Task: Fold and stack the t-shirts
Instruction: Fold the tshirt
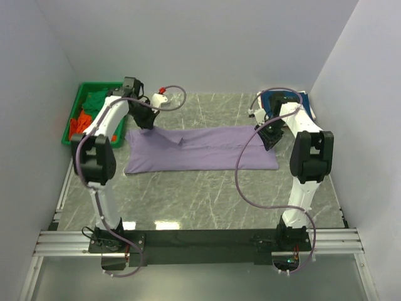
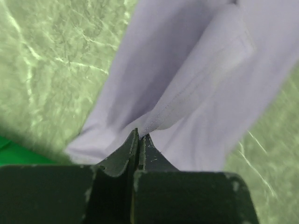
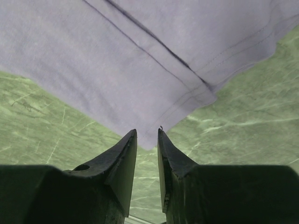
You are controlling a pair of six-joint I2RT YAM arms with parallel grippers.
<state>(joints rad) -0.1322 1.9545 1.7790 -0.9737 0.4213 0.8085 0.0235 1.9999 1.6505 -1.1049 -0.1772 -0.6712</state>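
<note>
Left wrist view: left gripper [image 2: 139, 137] clenched, fingertips pressed together with no gap, a raised ridge of the lavender t-shirt [image 2: 187, 70] nipped at the very tips. Cloth drawn up to the pinch from both sides. Marbled table [image 2: 56, 56] bare to the left of the cloth.

Right wrist view: right gripper [image 3: 146, 133] released, jaws parted by a narrow slot. Hemmed corner of the same shirt just ahead of the tips, in line with the slot. Cannot tell whether touching the cloth.

Top external view: shirt spread flat as a long strip across the middle of the table, left to right, with a small crease on its far edge left of centre. Left gripper at the strip's far-left corner, right gripper at its right edge near the far corner.

Green bin [image 1: 70, 133] at the table's far-left corner, green t-shirt [image 1: 97, 100] and orange-red t-shirt [image 1: 80, 122] inside. Navy t-shirt [image 1: 307, 100] at the far-right corner, behind the right arm.
</note>
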